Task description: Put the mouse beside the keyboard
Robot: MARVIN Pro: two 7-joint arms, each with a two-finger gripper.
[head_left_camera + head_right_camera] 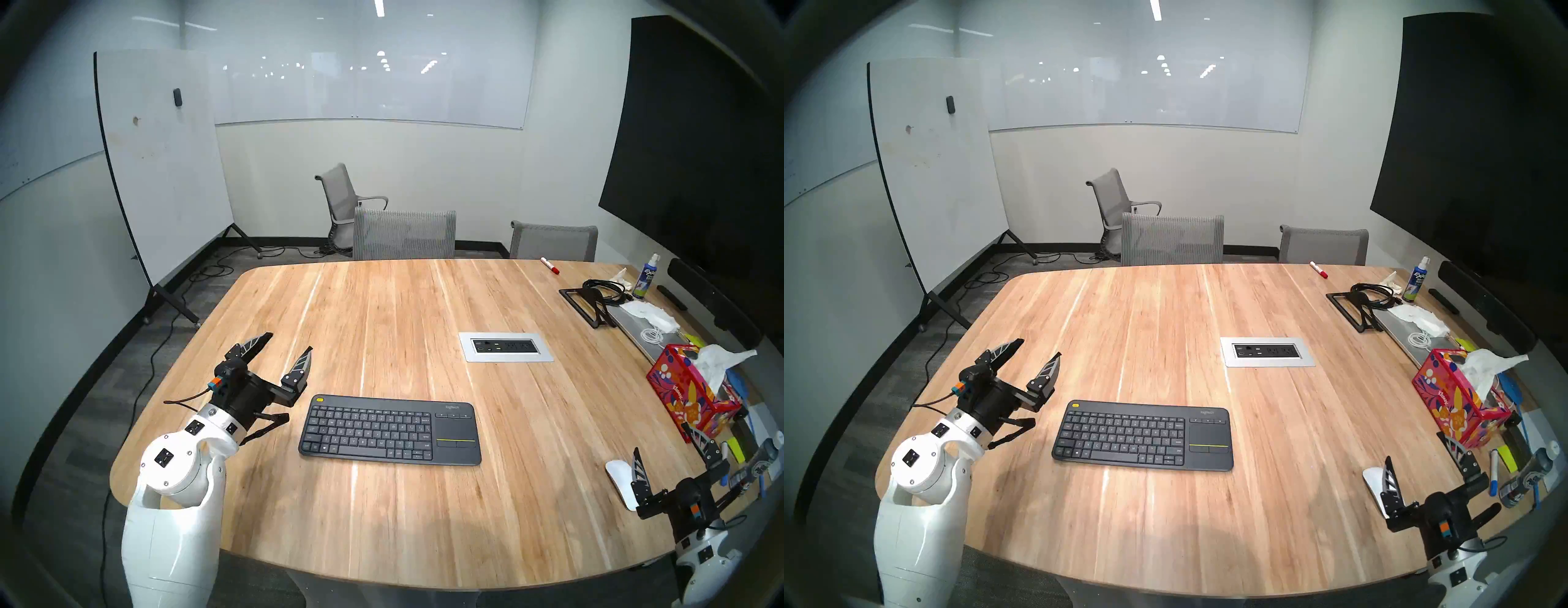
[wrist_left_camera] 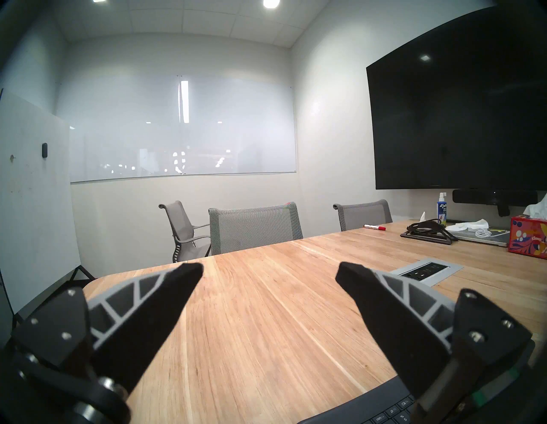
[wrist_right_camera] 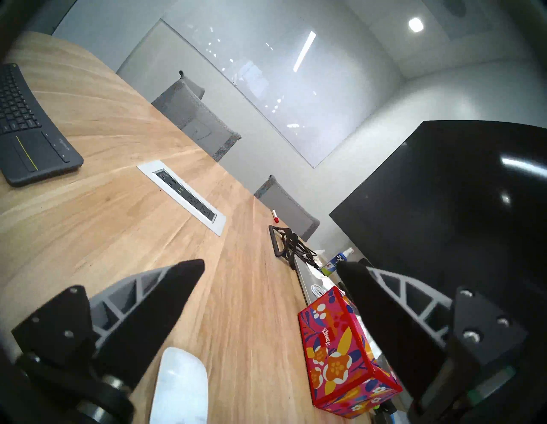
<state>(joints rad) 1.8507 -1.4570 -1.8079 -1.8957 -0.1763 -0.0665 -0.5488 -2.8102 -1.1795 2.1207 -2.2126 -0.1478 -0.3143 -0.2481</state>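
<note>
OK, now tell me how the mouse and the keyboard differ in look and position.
The mouse is glossy white, small and domed; the keyboard is dark grey, long and flat, with keys and a touchpad. The mouse lies near the table's right edge, partly hidden behind a finger of the right gripper; the keyboard sits near the middle front, in full view. Both rest on the table, ungrasped.

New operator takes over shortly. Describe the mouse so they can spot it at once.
Start at the wooden table and go to its near right edge, just in front of the red floral tissue box. The mouse lies there by the right gripper: a low, glossy white dome, smooth where the nearby tissues are crumpled.
</note>
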